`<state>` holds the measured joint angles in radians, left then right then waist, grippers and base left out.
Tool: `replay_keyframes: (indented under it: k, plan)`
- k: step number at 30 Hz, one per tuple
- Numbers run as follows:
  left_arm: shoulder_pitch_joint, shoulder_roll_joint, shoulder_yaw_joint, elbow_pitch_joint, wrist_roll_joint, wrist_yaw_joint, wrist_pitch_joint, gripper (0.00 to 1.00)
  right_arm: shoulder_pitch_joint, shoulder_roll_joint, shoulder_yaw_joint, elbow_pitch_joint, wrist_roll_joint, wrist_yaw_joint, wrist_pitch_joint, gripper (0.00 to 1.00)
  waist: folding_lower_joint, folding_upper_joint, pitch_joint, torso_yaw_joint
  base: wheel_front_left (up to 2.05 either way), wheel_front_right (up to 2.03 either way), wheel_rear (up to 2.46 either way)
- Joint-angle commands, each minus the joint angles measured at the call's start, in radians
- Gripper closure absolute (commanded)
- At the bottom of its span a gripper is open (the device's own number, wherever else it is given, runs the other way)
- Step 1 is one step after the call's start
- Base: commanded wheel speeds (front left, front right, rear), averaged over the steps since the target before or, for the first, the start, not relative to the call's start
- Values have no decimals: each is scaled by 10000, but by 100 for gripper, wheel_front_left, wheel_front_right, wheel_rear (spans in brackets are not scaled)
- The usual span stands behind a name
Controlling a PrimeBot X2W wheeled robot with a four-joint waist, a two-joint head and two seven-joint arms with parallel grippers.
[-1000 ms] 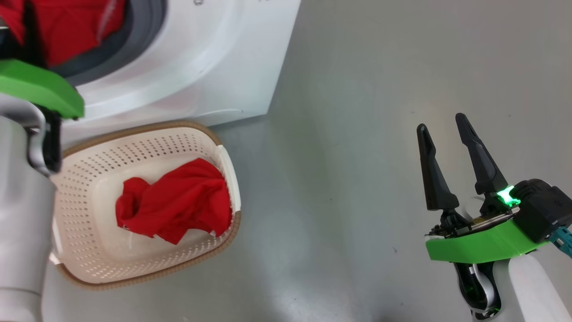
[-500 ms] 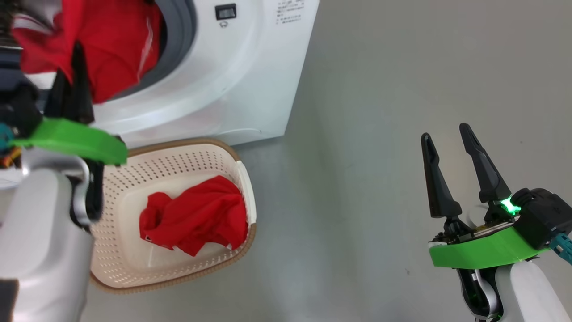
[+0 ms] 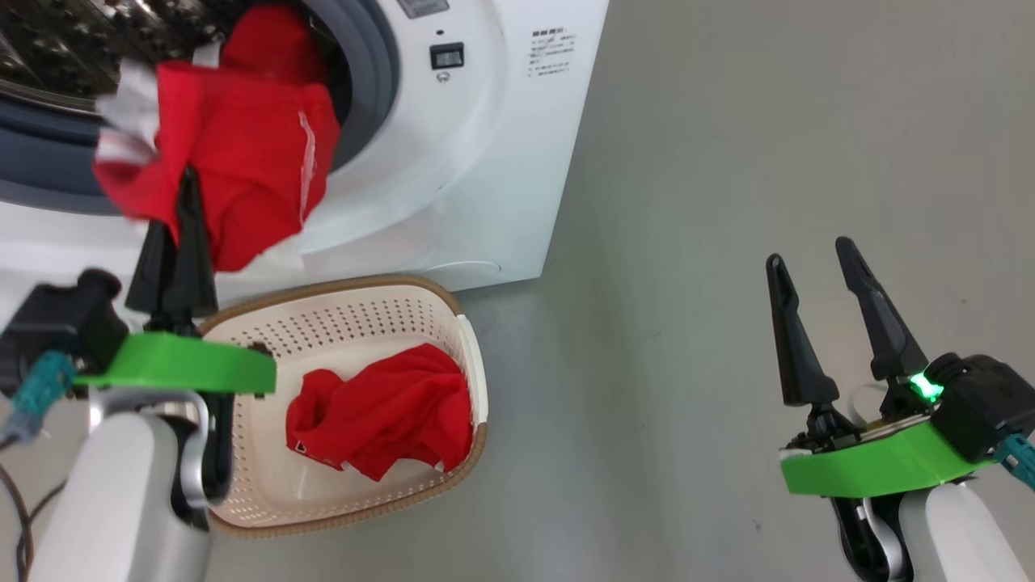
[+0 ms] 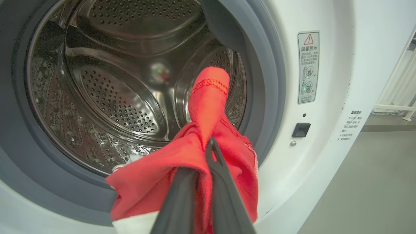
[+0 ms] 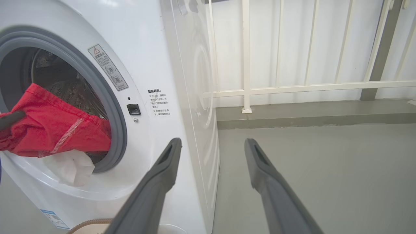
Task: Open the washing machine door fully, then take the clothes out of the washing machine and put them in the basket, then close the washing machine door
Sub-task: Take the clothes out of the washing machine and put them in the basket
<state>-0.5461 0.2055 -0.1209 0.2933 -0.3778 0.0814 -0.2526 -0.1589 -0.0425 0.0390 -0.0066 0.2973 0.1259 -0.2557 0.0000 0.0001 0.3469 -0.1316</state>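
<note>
The washing machine [image 3: 501,162] stands at the upper left with its steel drum [image 4: 113,97] uncovered; the washing machine door is out of view. My left gripper [image 3: 182,190] is shut on red clothes [image 3: 242,162] that hang from the drum's mouth over the grey gasket [image 4: 266,81]. In the left wrist view the garment [image 4: 208,97] drapes over my left gripper [image 4: 209,144]. Just below the machine sits the basket [image 3: 477,380], with another red garment [image 3: 380,408] inside. My right gripper [image 3: 810,252] is open and holds nothing, far right above the floor.
Grey floor [image 3: 728,162] stretches to the right of the machine. A white railing [image 5: 292,87] runs behind it. The door latch socket [image 3: 446,55] and a warning sticker [image 4: 308,66] sit right of the opening. A dark cable [image 3: 16,501] lies at the lower left.
The head camera has shifted. My left gripper has drawn back from the drum toward the basket, pulling the red garment out over the gasket. The right gripper has stayed open and still.
</note>
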Motion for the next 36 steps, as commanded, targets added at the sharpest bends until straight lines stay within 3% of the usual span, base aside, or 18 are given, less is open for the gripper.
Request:
replay_keyframes:
  k: [1,27,36]
  plan:
    - [273,278,336,-564,88,121,-91,100,148,-77,178,-244,-93,48,-61,0,0,-1,-105,84,0,0,0]
    - [3171,12,125,-4755,194,1229,467,100,408,-77,65,-321,-113,48,-61,0,0,-1,-615,466,0,0,0]
    - [3130,-125,21,-3814,-175,1088,604,100,309,-77,135,-362,-115,48,-61,0,0,-1,-319,487,0,0,0]
